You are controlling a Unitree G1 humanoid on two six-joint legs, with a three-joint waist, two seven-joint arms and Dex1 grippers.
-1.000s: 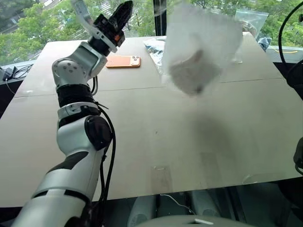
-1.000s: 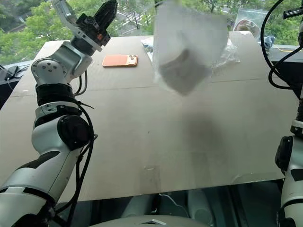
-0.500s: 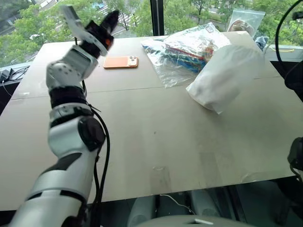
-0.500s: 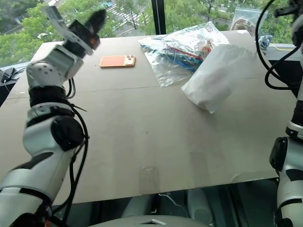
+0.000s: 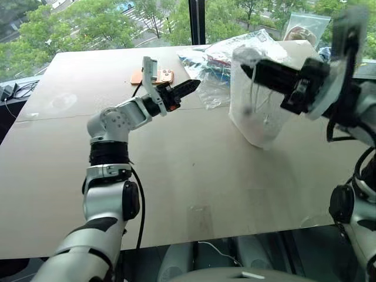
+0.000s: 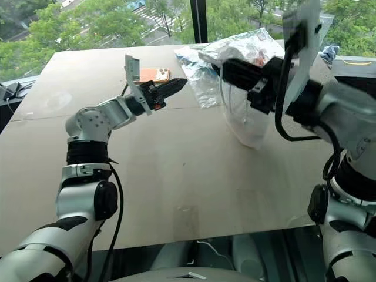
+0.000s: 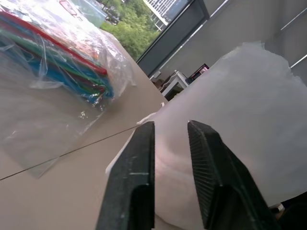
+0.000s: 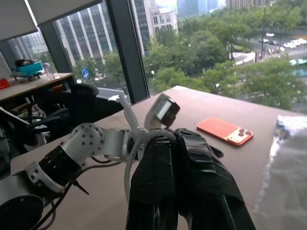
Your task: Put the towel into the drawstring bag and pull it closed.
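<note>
Left pincer (image 5: 191, 87), lowered since earlier, fingers slightly spread, points at drawstring bag (image 5: 258, 111). Right pincer (image 5: 249, 69), swung inward, pinches its cords (image 8: 128, 143).

Head pair overhead; wrists close

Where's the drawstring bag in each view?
Left eye: drawstring bag right of centre, held up by the right gripper.
Right eye: the same.
Left wrist: white mass behind the left gripper.
Right wrist: white cord, probably its drawstring.
Landmark: clear plastic bag beside it.
</note>
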